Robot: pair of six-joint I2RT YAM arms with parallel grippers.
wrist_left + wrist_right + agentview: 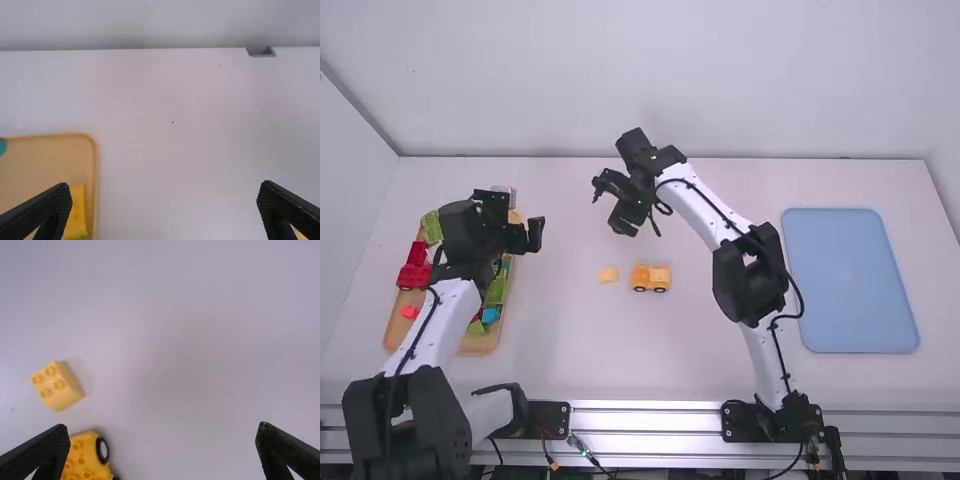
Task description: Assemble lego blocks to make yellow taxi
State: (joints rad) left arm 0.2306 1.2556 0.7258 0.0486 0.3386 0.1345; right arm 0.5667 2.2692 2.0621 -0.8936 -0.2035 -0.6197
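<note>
In the high view my left gripper (528, 236) is above the parts tray's right side; in the left wrist view the left gripper (165, 212) is open with nothing between its fingers. A yellow block (76, 215) lies in the tray there. Over the table's middle, beyond the yellow pieces, is my right gripper (626, 208). The right wrist view shows the right gripper (162, 452) open and holding nothing. A wheeled yellow car body (651, 278) stands on the table, studs up. Just left of it, apart, sits a small yellow block (608, 274), its studs visible as a loose block (57, 386).
The tan tray (482, 344) at the left holds several green, red and blue blocks, partly hidden under the left arm. A light blue mat (852, 280) lies at the right. The table's back edge meets a white wall.
</note>
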